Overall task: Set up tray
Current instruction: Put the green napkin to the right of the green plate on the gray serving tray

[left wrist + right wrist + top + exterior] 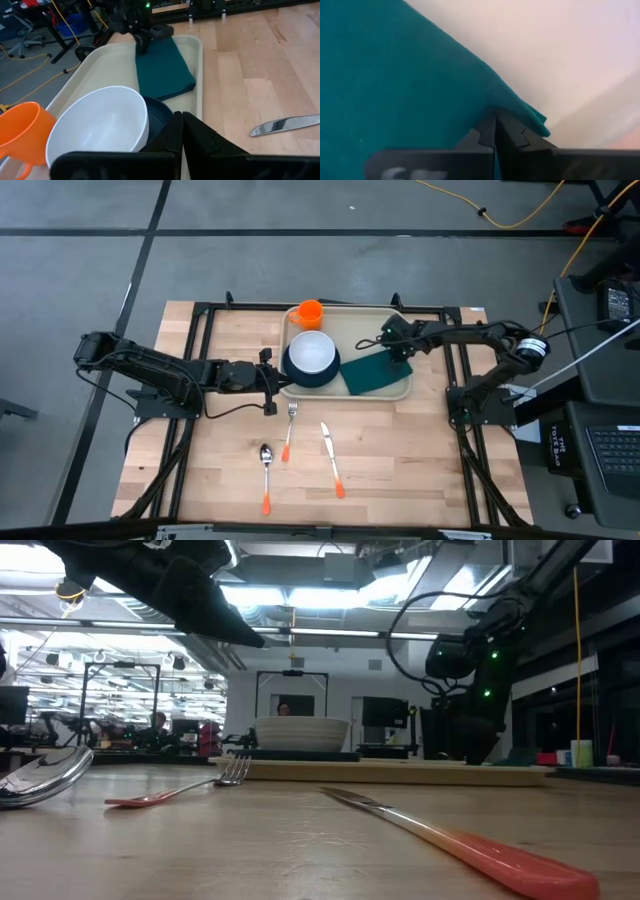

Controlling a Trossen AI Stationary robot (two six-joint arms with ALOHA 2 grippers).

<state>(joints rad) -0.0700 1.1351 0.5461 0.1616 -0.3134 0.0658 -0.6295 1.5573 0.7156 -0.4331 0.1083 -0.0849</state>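
The beige tray (360,330) lies at the table's far middle. On it stand an orange cup (310,312) and a white bowl (312,353) on a dark blue plate (300,383), and a dark green napkin (375,372) lies flat. My left gripper (277,377) is shut, level with the tray's left end, its tips high above the plate's rim (159,116). My right gripper (398,348) is shut at the napkin's far right corner. In the left wrist view it (142,46) stands over the napkin (162,70). My left gripper (181,122) has its shut tips well above the plate's left rim and the tray's left end, touching neither. My right gripper (495,117) is shut on the napkin's edge close to its far right corner (532,122), coming from above and pointing down. Its fingers hide how many layers it has. The napkin lies flat on the tray (545,50).
A fork (290,430), a knife (330,460) and a spoon (266,475), each with an orange handle, lie on the bare wood near of the tray. The dark frame rails run along the table's left and right sides.
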